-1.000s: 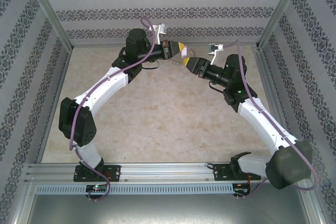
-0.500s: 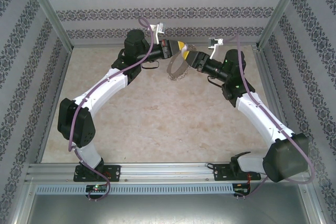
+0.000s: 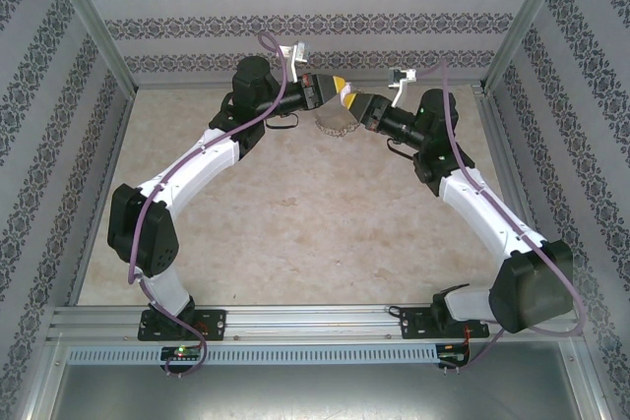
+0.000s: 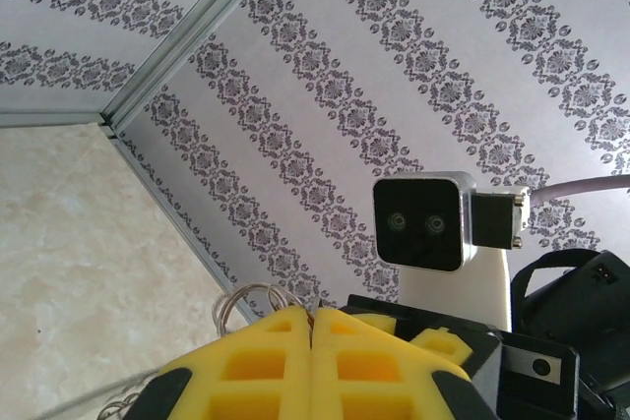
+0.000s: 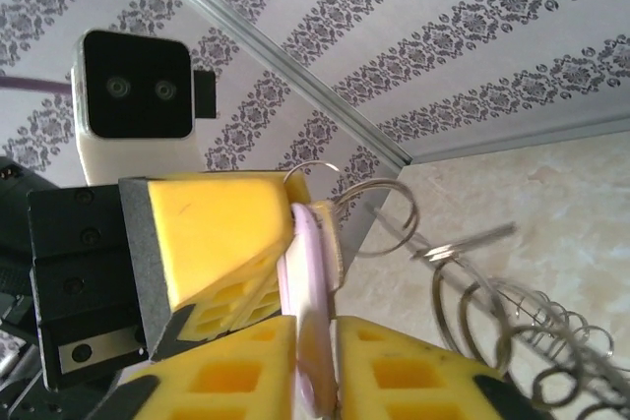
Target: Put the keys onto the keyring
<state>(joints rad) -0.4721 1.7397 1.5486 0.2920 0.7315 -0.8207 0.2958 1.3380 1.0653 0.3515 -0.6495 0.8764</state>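
Note:
At the back of the table both grippers meet tip to tip. My left gripper is shut on the keyring, whose wire loops stick out past its yellow fingertips. The hoop hangs below the two grippers, fringed with small loops. My right gripper is shut on the key, a pale flat piece standing on edge between its pads. The key's top rests against the left gripper's yellow fingers, beside a small wire loop.
Patterned walls close in the back and both sides, with metal posts at the corners. The beige tabletop lies below the arms. Each wrist view looks straight at the other arm's white camera.
The right gripper has moved left and up to the left gripper's tips and closed on the key. The hanging keyring has swung beneath them.

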